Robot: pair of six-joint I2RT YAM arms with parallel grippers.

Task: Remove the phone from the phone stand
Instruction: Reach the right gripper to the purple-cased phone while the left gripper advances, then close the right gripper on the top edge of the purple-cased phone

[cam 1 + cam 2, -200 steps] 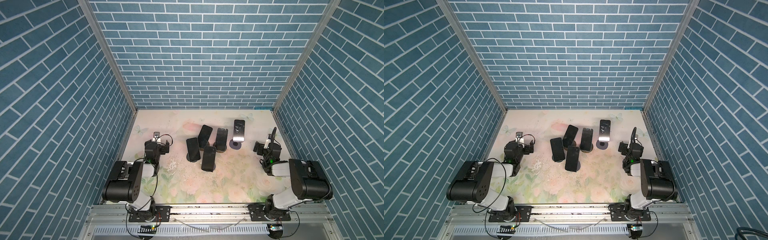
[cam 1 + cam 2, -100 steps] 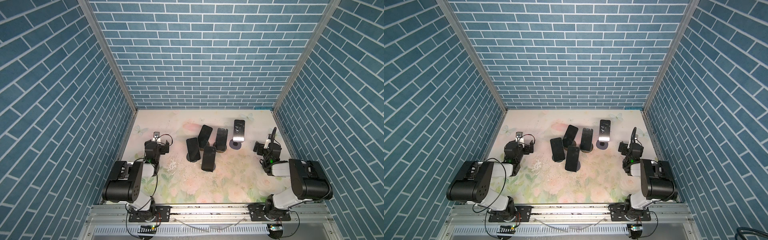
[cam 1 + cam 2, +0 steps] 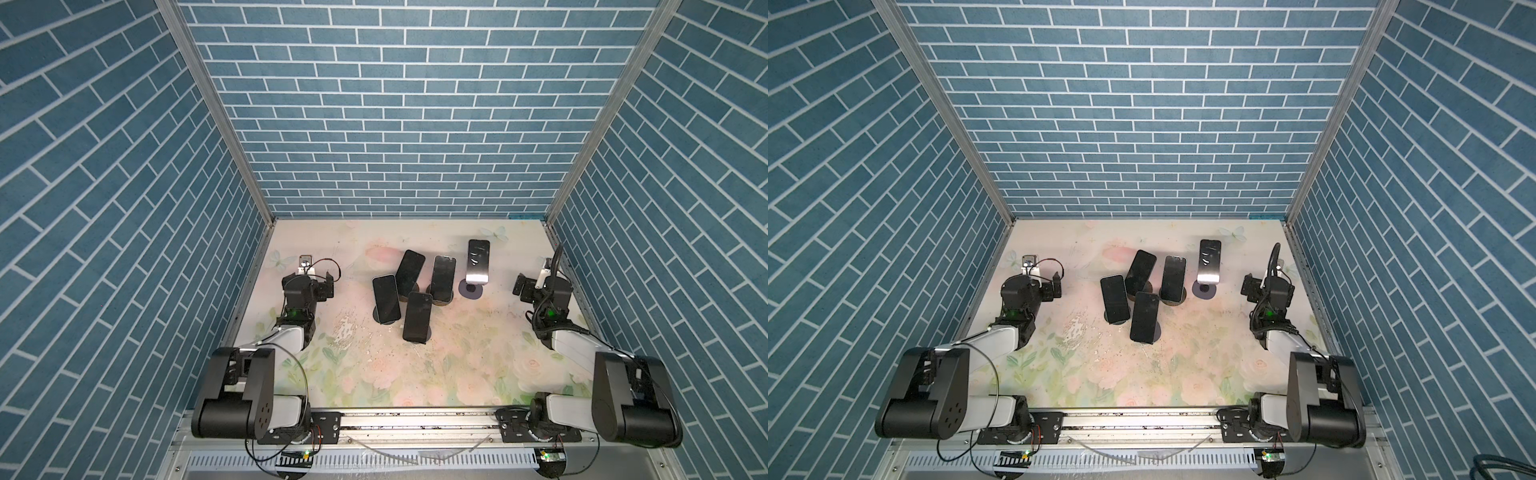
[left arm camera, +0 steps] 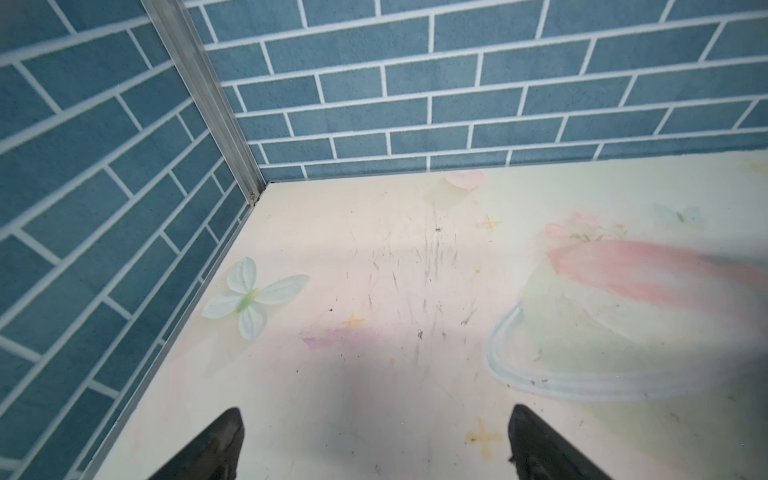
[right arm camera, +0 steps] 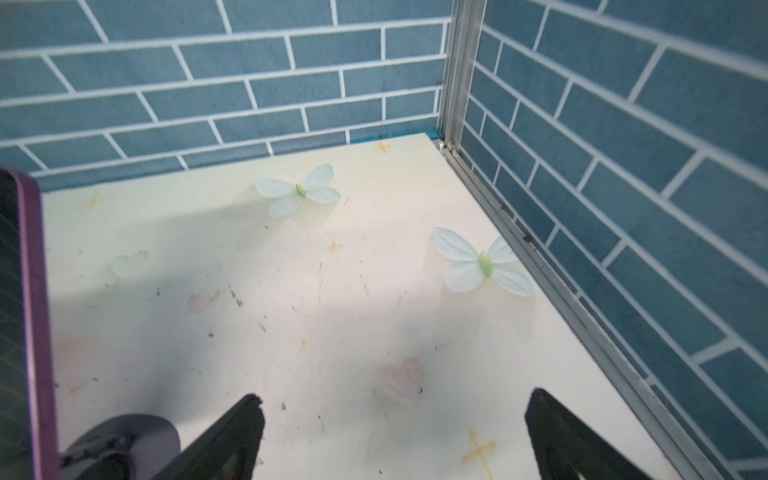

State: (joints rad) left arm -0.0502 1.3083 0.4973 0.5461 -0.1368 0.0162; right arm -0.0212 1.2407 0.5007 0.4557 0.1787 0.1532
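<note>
Several phones stand propped on stands in the middle of the floral table. Nearest my right gripper is a phone with a purple edge, on a stand with a round base. The right wrist view shows that phone's edge and base beside my open, empty right gripper. Dark phones lean further left. My left gripper stands open and empty near the left wall, apart from every phone.
Two more dark phones stand close together on round bases behind the front pair. Blue brick walls close in the table on three sides, with metal corner posts. Both arm bases sit on the front rail.
</note>
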